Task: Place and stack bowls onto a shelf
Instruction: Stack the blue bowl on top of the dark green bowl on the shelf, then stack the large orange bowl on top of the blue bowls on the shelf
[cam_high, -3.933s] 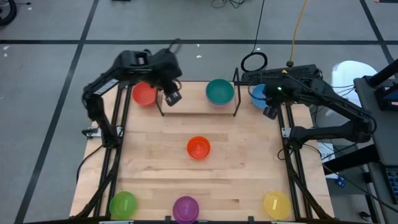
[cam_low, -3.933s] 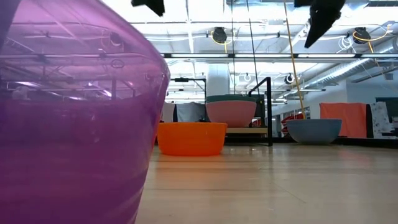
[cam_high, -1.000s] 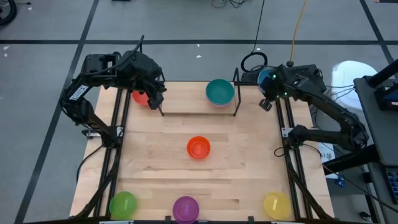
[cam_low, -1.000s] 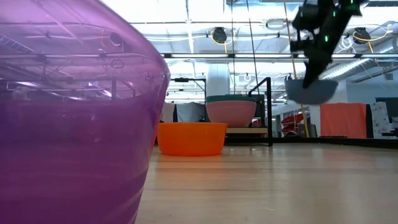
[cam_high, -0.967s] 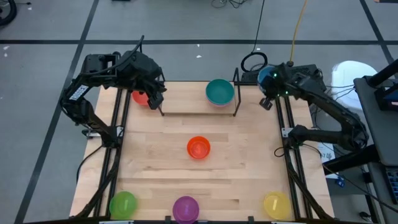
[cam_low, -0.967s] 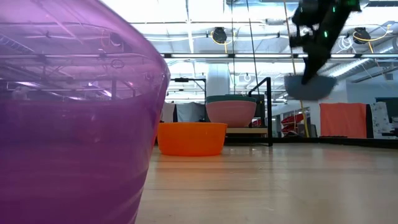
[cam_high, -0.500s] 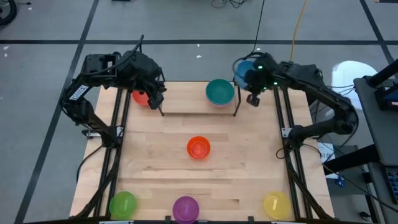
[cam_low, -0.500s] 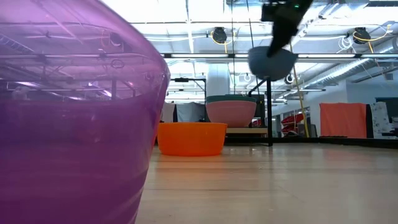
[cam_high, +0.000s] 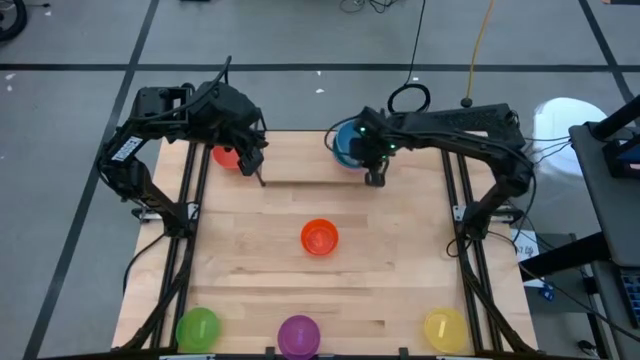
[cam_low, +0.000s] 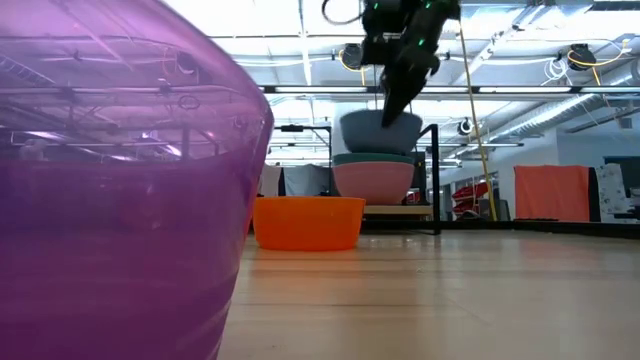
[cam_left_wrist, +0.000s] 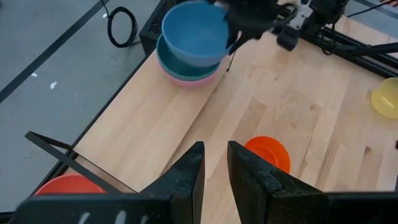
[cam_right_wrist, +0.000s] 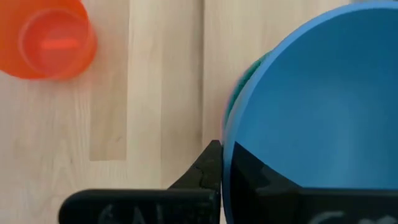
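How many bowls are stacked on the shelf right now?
2: a pink bowl on the shelf, a teal bowl in it; the blue bowl is held just above by the right gripper.

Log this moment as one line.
right gripper: shut on blue bowl | above teal bowl on shelf | left gripper: open, idle

Blue bowl (cam_high: 349, 141), orange bowl (cam_high: 319, 238)

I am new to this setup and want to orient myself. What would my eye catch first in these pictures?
First, the right gripper pinching the rim of a blue bowl, holding it just above the teal and pink stack on the shelf at the table's far edge. Next, the purple bowl filling the low view's left, and the orange bowl alone mid-table.
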